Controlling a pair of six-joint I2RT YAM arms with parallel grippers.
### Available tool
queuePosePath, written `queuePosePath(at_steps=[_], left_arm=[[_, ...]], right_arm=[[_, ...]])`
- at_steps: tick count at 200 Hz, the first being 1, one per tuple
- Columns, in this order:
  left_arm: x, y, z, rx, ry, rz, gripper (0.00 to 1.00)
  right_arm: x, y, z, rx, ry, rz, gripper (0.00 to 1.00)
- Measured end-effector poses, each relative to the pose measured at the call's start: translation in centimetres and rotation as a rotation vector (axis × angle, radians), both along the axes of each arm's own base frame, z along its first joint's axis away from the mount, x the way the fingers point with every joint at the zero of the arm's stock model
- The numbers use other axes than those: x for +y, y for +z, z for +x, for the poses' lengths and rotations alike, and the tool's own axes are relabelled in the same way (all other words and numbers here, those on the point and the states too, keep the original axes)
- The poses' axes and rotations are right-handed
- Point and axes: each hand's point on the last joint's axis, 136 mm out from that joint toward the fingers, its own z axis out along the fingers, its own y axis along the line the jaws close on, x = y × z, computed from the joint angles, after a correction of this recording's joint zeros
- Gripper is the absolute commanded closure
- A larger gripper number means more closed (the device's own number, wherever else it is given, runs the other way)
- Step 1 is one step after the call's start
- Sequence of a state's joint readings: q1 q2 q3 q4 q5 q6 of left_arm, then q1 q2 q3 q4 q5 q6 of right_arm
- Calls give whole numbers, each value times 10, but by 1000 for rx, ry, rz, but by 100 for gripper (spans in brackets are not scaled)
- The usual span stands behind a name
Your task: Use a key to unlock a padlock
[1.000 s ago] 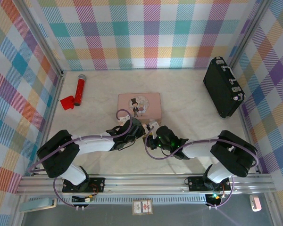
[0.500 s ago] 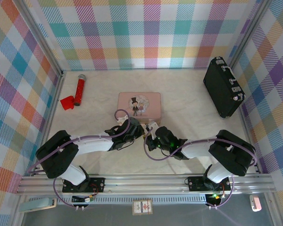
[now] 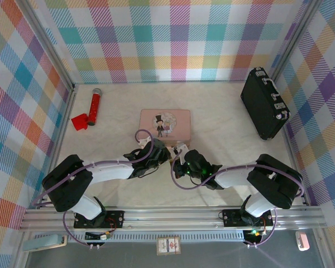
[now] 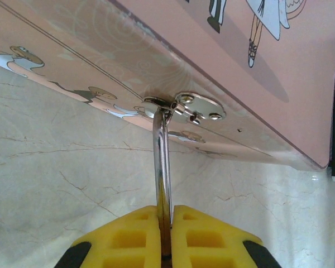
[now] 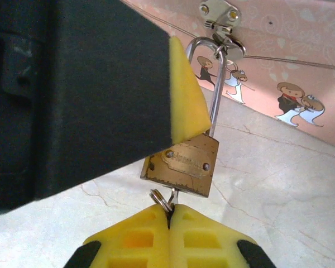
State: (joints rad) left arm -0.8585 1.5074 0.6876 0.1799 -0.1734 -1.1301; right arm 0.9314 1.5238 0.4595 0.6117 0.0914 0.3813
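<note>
The brass padlock (image 5: 181, 164) hangs by its silver shackle (image 5: 212, 84) from the hasp (image 5: 220, 17) of the pink tin box (image 3: 181, 131). My left gripper (image 4: 166, 223) is shut on the shackle (image 4: 163, 162) just below the hasp (image 4: 198, 106). One of its yellow fingers (image 5: 184, 95) lies against the top of the lock body. The key (image 5: 173, 196) sits in the underside of the lock, with a small ring (image 5: 162, 200) beside it. My right gripper (image 5: 169, 215) is shut on the key. From above, both grippers (image 3: 163, 151) (image 3: 180, 158) meet at the tin's near edge.
A black case (image 3: 264, 103) with silver latches stands at the back right by the wall. A red microphone-like toy (image 3: 94, 106) and a red scrap (image 3: 80, 121) lie at the back left. Plaid walls enclose the marbled table (image 3: 223, 134) on three sides.
My right gripper has closed on the key and edged slightly left toward the lock. The left gripper still holds the shackle in the same place.
</note>
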Motion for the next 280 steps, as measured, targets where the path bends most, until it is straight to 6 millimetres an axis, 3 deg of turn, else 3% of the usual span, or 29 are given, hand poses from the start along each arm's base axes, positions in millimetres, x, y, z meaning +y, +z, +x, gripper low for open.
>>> queuePosePath(at_steps=[80, 155, 210, 280], left_arm=[[4, -3, 1, -12, 17, -12, 98], [6, -6, 1, -24, 26, -24, 93], [3, -4, 1, -12, 26, -65, 64], [16, -17, -6, 13, 36, -56, 44]], right_arm=[[1, -5, 4, 276, -36, 332, 100], [2, -11, 6, 418, -59, 537, 100], [-2, -14, 11, 437, -91, 544, 100], [-9, -21, 18, 441, -142, 522, 100]])
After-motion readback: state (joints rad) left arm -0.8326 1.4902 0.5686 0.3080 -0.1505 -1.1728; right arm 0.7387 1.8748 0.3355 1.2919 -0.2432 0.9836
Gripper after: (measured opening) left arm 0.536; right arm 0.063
